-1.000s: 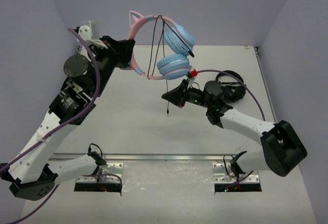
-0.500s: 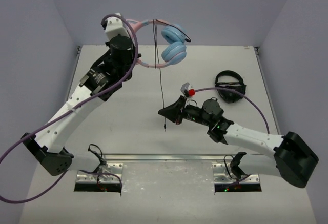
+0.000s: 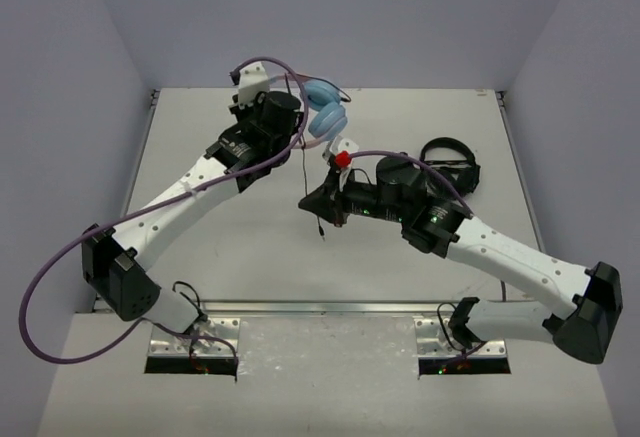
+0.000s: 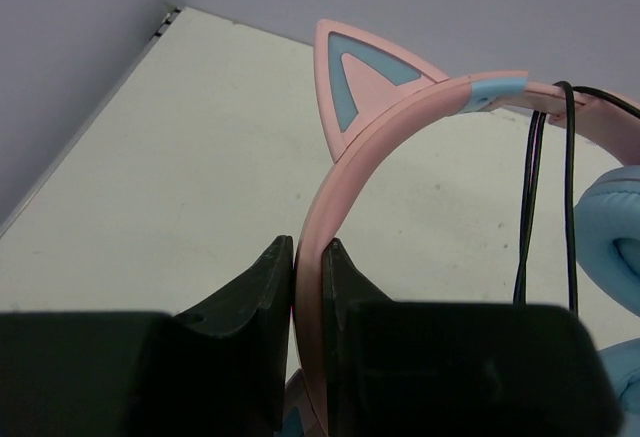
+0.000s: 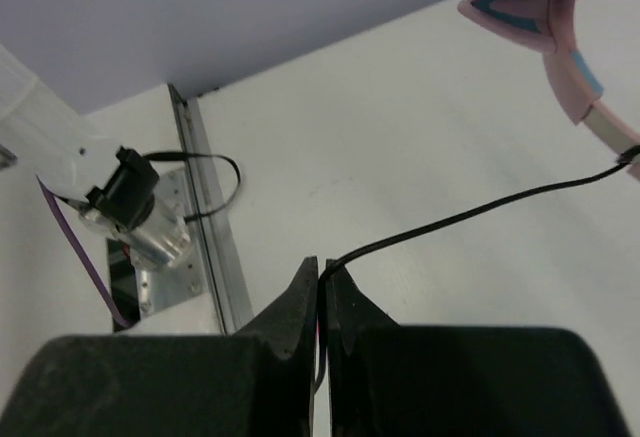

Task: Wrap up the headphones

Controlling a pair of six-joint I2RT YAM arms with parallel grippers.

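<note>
**Headband clamped, cable pinched: winding in progress**

Top view: the left end effector (image 3: 296, 127) holds the pink and light blue, cat-eared over-ear headphones (image 3: 325, 117) over the far middle of the pale worktop (image 3: 240, 237), apparently lifted clear of it. Their thin black cable (image 3: 302, 169) drops to the right end effector (image 3: 308, 200) just beside them, and a short tail with the plug dangles below. A pair of all-black headphones (image 3: 450, 165) lies well apart on the right.

Left wrist view: the jaws stand narrow, clamped on either side of the pink plastic headband (image 4: 400, 107), just below a pink cat ear (image 4: 360, 77). Two strands of cable cross the band near a round blue earcup (image 4: 610, 217).

Right wrist view: the fingers are almost together, with the cable pinched between their tips. It runs off to the right toward the band.

The step in hand looks like winding the cable around the headband, with at least one turn seemingly laid. The next move calls for the right arm to let go of its strand briefly and regrasp while the left arm keeps moving. Little free cable seems left, so the plug end will soon need securing.
</note>
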